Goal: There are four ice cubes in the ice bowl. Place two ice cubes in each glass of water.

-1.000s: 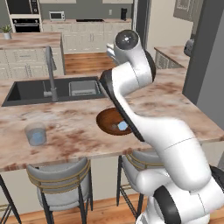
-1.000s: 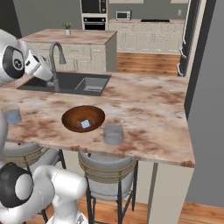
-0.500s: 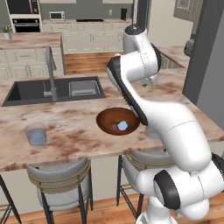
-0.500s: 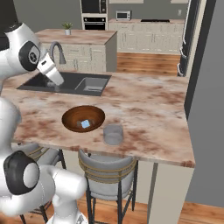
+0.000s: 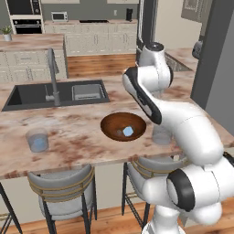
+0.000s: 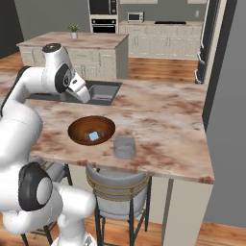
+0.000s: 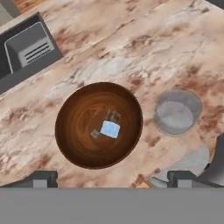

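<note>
At the centre of the left base view, the ice bowl (image 5: 123, 126) sits on the surface (image 5: 82, 137) holding a pale ice cube (image 5: 128, 131), with one glass of water (image 5: 37, 140) far left. In the right base view the other glass (image 6: 124, 147) stands just right of the bowl. In the hand view the claw (image 7: 111, 177) hangs wide open and empty above the cube, which lies flat with no long axis; it looks small, light and slippery, best pinched across opposite faces.

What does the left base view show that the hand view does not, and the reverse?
Left base view alone: a second glass of water far left of the ice bowl, and the faucet. Clearer in the hand view: faint clear ice cubes beside the pale-blue one. Both: the bowl, the blue cube, the nearer glass, the sink.
</note>
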{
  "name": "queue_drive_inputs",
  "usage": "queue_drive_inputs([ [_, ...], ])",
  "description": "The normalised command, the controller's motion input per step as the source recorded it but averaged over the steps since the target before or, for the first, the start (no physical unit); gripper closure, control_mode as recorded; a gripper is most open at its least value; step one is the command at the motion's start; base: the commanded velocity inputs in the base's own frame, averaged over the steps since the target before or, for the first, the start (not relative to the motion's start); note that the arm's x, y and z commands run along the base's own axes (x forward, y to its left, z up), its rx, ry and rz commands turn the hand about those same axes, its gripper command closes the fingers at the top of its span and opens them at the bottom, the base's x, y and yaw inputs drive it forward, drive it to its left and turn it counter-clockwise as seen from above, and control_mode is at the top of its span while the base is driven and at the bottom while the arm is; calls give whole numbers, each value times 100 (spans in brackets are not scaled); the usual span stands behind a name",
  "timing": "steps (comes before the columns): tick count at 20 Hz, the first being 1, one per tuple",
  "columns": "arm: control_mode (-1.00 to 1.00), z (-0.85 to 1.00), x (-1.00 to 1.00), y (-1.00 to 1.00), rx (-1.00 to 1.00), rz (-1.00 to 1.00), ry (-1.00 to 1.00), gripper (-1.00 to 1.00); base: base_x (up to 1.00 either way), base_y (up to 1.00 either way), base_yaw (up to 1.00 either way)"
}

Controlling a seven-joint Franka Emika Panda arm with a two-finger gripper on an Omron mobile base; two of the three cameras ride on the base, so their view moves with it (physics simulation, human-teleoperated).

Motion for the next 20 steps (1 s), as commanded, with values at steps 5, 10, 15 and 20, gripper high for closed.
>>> queue_drive_inputs([
  [5, -100, -47, 76, 7, -2, 2, 39, -100, 0, 0, 0],
  [10, -100, -54, 43, 5, 0, -5, 34, -100, 0, 0, 0],
  [15, -100, -66, 32, 2, -3, -7, 22, -100, 0, 0, 0],
  [20, -100, -62, 4, 0, -4, -5, 13, -100, 0, 0, 0],
])
